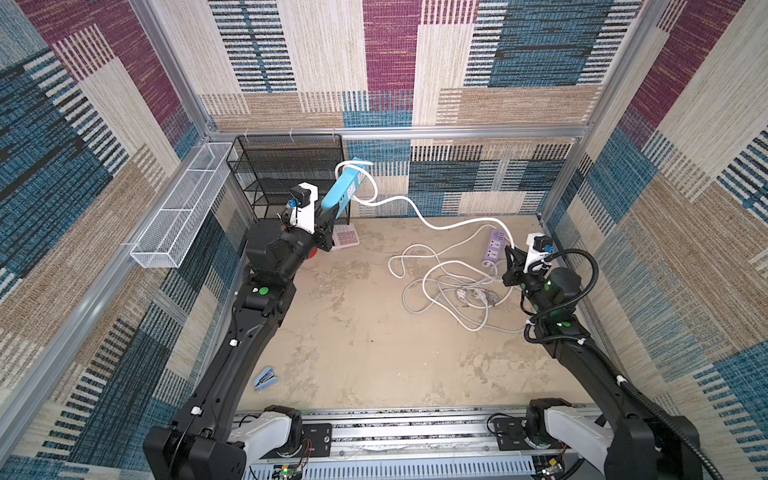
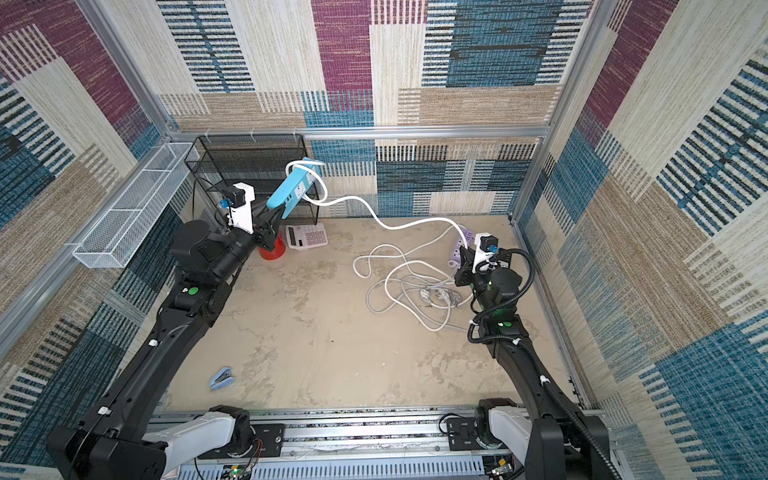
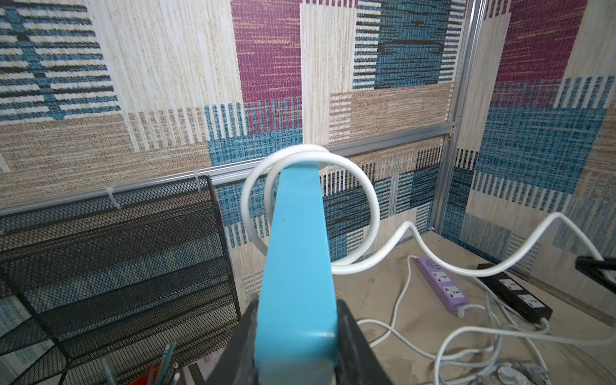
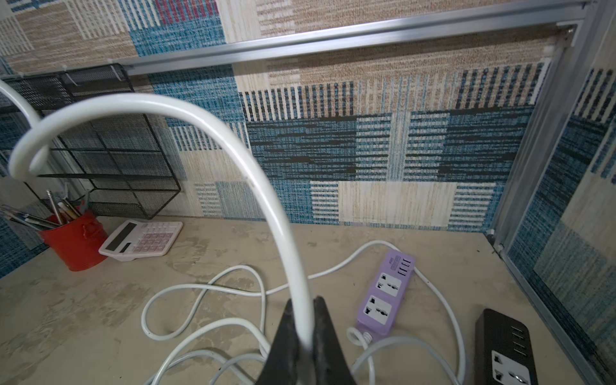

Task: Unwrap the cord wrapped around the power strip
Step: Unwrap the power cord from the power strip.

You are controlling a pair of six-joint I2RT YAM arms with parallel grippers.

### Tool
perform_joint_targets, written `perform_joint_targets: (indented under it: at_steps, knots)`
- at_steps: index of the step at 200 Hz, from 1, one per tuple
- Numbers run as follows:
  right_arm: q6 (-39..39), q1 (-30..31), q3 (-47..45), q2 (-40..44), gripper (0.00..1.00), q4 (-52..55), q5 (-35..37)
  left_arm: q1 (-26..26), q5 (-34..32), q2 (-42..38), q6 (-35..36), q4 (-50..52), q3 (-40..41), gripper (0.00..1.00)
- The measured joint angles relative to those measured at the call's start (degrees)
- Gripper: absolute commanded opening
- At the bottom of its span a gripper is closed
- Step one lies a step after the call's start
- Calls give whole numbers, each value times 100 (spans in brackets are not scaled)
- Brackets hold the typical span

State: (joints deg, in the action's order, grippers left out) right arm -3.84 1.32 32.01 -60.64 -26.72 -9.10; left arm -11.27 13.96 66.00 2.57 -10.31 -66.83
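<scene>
While my left gripper [image 1: 329, 216] is clamped tight on the lower end of the blue power strip [image 1: 344, 185], holding it tilted up in the air by the black mesh rack [image 1: 286, 174], my right gripper [image 4: 305, 316] is pinched closed on the white cord [image 4: 200, 123] above the table [image 1: 353, 332]; loose coils circle the strip's upper end

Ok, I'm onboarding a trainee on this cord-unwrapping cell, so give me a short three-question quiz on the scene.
1. True or false: the left claw holds the blue power strip up off the table.
2. Fill in: the right claw is shut on the ___.
3. How many other power strips lie on the table?
Key: 1 true; 2 white cord; 3 two, the purple strip and the black strip.
</scene>
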Motion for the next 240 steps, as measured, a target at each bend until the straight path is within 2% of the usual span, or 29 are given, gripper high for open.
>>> perform_joint_targets:
  at_steps: [49, 98, 119, 240]
  knots:
    - [-160, -262, -247, -505, 0, -479, 157, 247, 17, -192, -129, -20, -20, 0]
    - [-496, -929, -481, -820, 0, -769, -214, 807, 236, -173, -649, -116, -24, 0]
    - [-605, -1021, -470, -949, 0, -807, -289, 925, 297, -173, -774, -278, 4, 0]
    - [-938, -1233, -452, -1440, 1, -807, -293, 1040, 278, -179, -1032, -442, 114, 0]
